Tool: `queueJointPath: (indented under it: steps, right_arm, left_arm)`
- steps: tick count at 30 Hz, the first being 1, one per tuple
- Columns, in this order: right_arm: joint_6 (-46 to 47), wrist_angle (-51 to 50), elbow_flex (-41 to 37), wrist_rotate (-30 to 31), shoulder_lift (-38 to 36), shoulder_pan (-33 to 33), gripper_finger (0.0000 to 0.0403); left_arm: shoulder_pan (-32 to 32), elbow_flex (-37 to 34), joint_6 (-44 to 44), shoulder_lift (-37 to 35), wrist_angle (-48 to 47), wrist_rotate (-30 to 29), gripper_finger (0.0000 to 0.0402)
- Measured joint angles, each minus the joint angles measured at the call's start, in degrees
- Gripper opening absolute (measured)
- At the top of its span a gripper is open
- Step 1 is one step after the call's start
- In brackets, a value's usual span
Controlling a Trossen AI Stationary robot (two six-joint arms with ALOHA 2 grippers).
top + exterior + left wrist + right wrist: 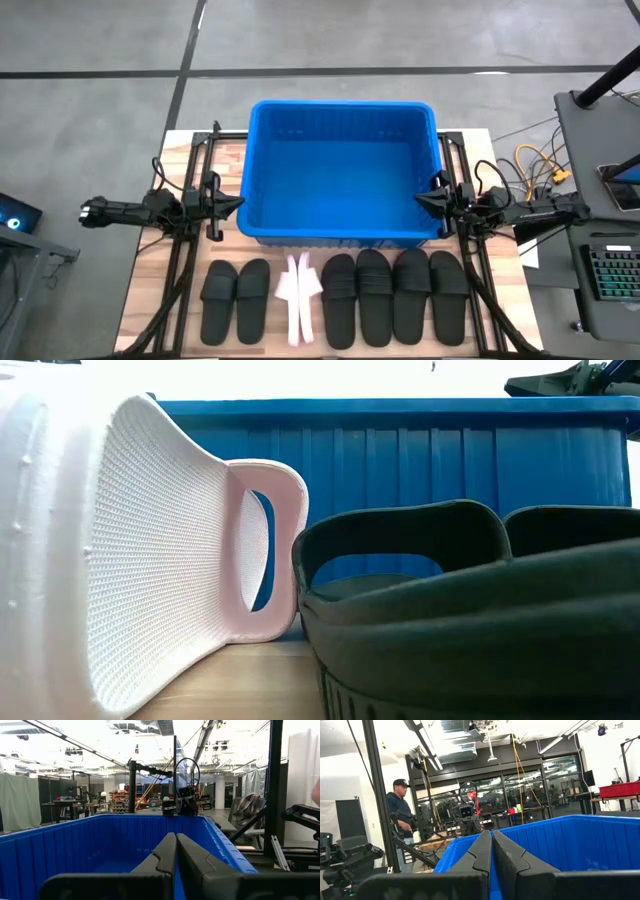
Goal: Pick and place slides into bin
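Observation:
The blue bin [342, 175] stands in the middle of the table and is empty. In front of it, along the near edge, lie several black slides [395, 296] flat on their soles, and a pale pink pair [298, 296] standing on edge between them. In the low view the pink slide [150, 550] and a black slide [470, 610] show close up before the bin's wall [400, 460]. My left gripper [238, 203] is shut and empty at the bin's left rim. My right gripper [420, 200] is shut and empty at the bin's right rim.
Black frame rails [185, 270] run along both sides of the wooden table. A desk with a keyboard [612, 270] and cables stands to the right. A person [400, 820] stands in the room beyond the table's left side.

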Motion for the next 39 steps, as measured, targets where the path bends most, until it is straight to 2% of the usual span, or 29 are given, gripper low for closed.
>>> queueJointPath:
  steps: [18,22,30,34,39]
  right_arm:
    - [0.00,0.02,0.00,0.00,0.00,0.02,0.0009]
    - [0.03,0.91,-0.02,2.89,0.28,0.02,0.0009]
    - [3.27,3.95,-0.02,3.33,0.35,-0.02,0.0009]
    - [2.97,7.39,-0.04,6.00,0.52,-0.02,0.0009]
    - [10.59,12.60,-0.04,6.64,0.70,-0.02,0.0009]
  left_arm:
    - [0.00,0.00,0.00,0.00,0.00,-0.01,0.0000]
    - [0.01,0.00,0.00,0.00,0.00,0.00,0.0000]
    - [0.02,0.00,0.00,0.00,0.00,-0.02,0.0000]
    - [0.01,0.00,0.00,0.00,0.00,0.00,0.0000]
    - [0.02,0.00,0.00,0.00,0.00,0.00,0.0000]
